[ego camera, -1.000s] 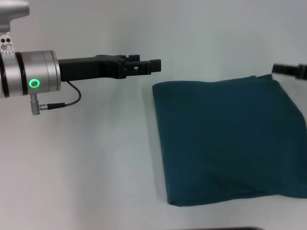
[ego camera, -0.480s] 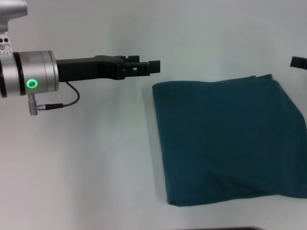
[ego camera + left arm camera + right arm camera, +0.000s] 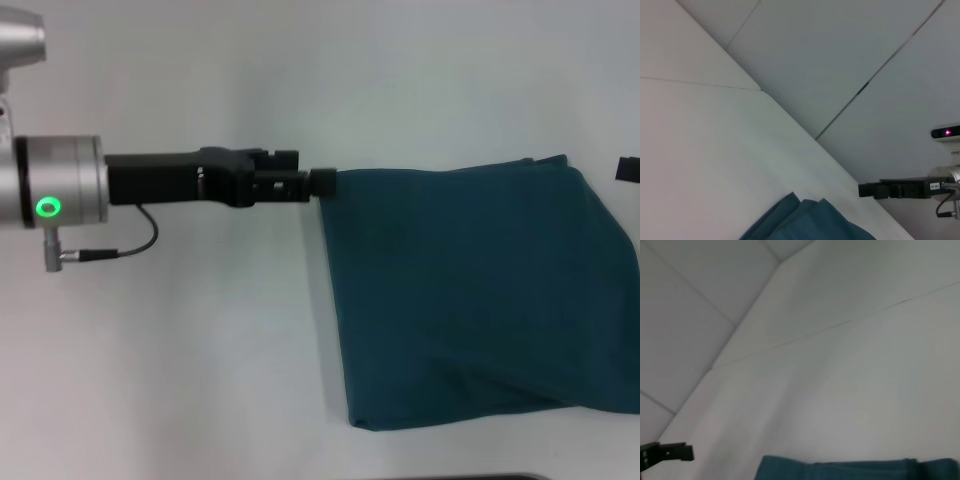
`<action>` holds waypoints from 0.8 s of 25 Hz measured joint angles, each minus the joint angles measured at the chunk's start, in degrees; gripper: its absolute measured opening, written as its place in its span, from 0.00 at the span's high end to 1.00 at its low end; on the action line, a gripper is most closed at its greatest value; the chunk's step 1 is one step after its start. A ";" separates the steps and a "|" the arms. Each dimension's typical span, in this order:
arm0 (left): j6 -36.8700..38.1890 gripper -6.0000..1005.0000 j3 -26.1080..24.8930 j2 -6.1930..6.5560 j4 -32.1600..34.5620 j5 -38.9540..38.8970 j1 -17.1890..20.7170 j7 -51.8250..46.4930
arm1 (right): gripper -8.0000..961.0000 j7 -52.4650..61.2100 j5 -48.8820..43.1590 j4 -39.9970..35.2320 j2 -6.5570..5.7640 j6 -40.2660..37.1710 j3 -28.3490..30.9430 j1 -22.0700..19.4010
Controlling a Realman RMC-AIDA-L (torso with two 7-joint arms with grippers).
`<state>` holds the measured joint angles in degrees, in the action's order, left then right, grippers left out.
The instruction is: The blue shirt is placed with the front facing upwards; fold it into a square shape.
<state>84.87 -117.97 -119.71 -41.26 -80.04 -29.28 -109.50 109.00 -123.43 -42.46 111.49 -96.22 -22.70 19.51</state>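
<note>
- Blue shirt (image 3: 470, 290) lies folded into a rough rectangle on the white table (image 3: 200, 360), filling the 3-to-5 o'clock part of the head view; its right side runs out of sight at the edge
- No lettering or collar showing on the upper face (plain teal cloth only)
- Layered fold edges show along the far side, at 6 o'clock in both wrist views
- Left gripper (image 3: 322, 182) reaches in from 9 o'clock, arm level, its tip hovering above the shirt's far-left corner
- Fingers lie stacked in line from this angle; whether they are spread or pressed together, cannot tell
- Right gripper (image 3: 628, 169) shows only as a dark tip at 3 o'clock, just off the shirt's far-right corner; finger state cannot be made out
</note>
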 joint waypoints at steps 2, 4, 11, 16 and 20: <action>0.90 0.07 -0.15 0.06 -0.18 0.01 0.67 0.84 | 0.74 -1.32 0.00 0.01 0.11 -1.04 0.15 -0.17; 1.21 0.07 -0.17 0.09 -0.28 0.02 1.13 1.48 | 0.68 -3.23 0.01 0.02 0.34 -1.49 0.24 -0.38; 1.71 0.07 0.17 0.02 0.07 0.06 2.48 4.38 | 0.34 -14.61 0.57 0.02 2.05 -4.92 1.98 -0.70; 2.77 0.07 -0.15 -0.26 -0.16 0.06 3.95 5.74 | 0.14 -22.44 2.50 0.02 3.63 -6.15 3.40 -0.65; 3.13 0.07 -0.17 -0.37 -0.25 0.05 4.35 5.89 | 0.02 -23.00 2.74 0.02 3.58 -5.95 3.40 -0.14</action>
<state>88.00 -118.13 -120.08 -41.50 -79.99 -24.93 -103.61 86.00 -120.69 -42.45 115.07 -102.17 -19.30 19.37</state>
